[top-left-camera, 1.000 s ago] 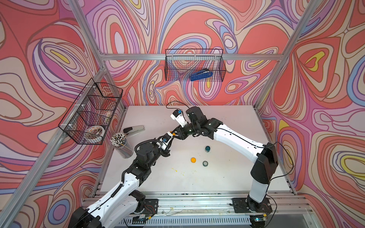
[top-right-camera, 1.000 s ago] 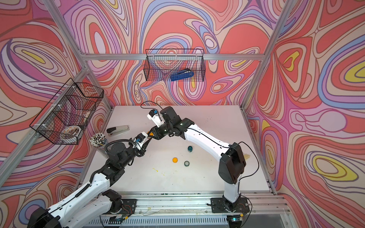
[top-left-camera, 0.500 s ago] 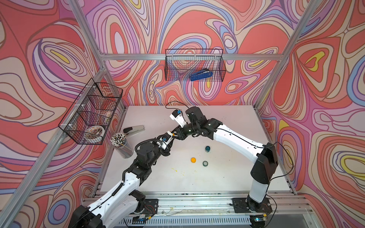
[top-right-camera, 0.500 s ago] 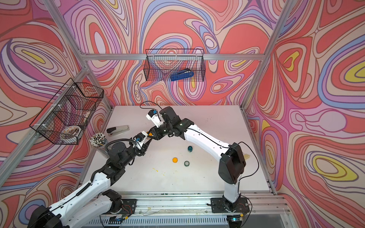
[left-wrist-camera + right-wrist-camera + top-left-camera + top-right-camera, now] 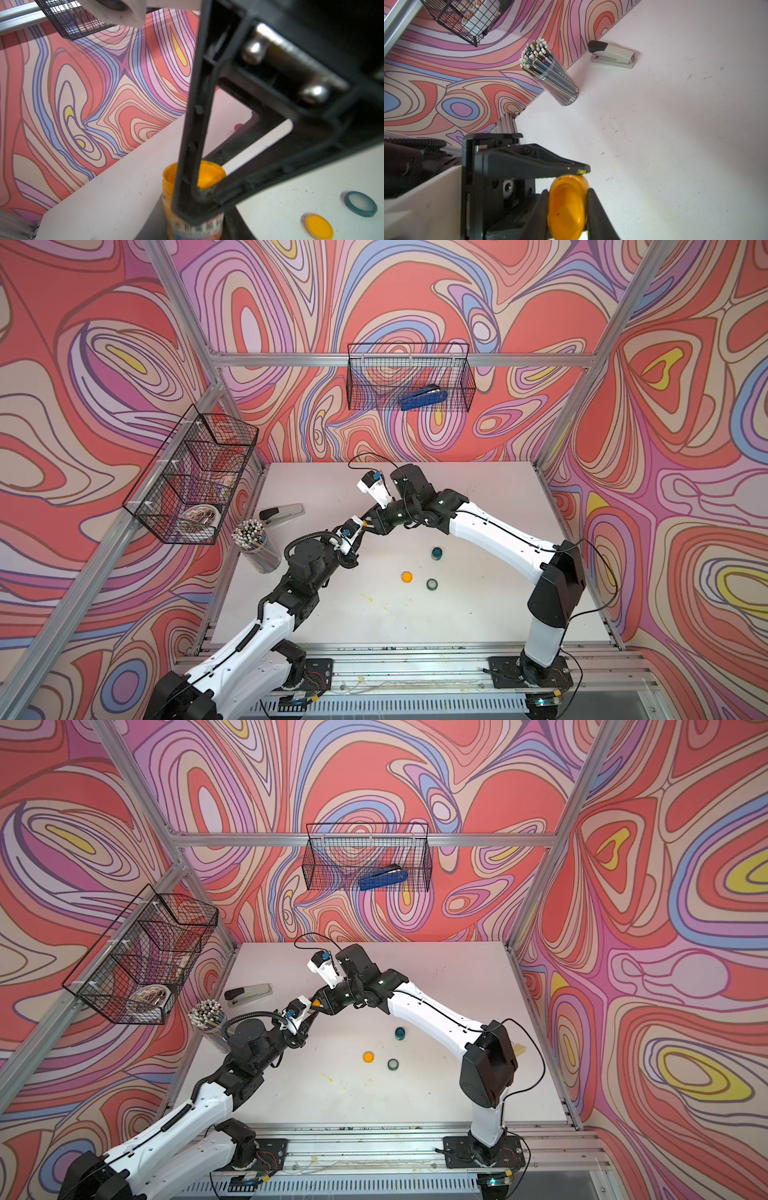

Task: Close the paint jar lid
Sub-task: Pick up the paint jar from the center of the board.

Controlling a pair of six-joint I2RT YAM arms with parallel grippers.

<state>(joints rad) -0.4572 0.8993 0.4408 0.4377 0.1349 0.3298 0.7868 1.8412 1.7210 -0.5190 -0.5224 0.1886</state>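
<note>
Left gripper (image 5: 362, 526): clamping one yellow plastic paint jar (image 5: 197, 227).
Right gripper (image 5: 568, 193): pinching it too.
Two lying loose: yellow lid (image 5: 318, 226), teal lid (image 5: 360, 204).

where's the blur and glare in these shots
Left wrist view: the black finger nearest the lens and its bolts are blurred, while the yellow paint jar and wall pattern look sharp. Right wrist view: the jar is soft with a dull sheen; the pencil holder and stapler are crisp. In both top views, light is even, shadows faint.

2 arms reach inward; left gripper (image 5: 362, 528) and right gripper (image 5: 371, 525) meet, clamped.
</note>
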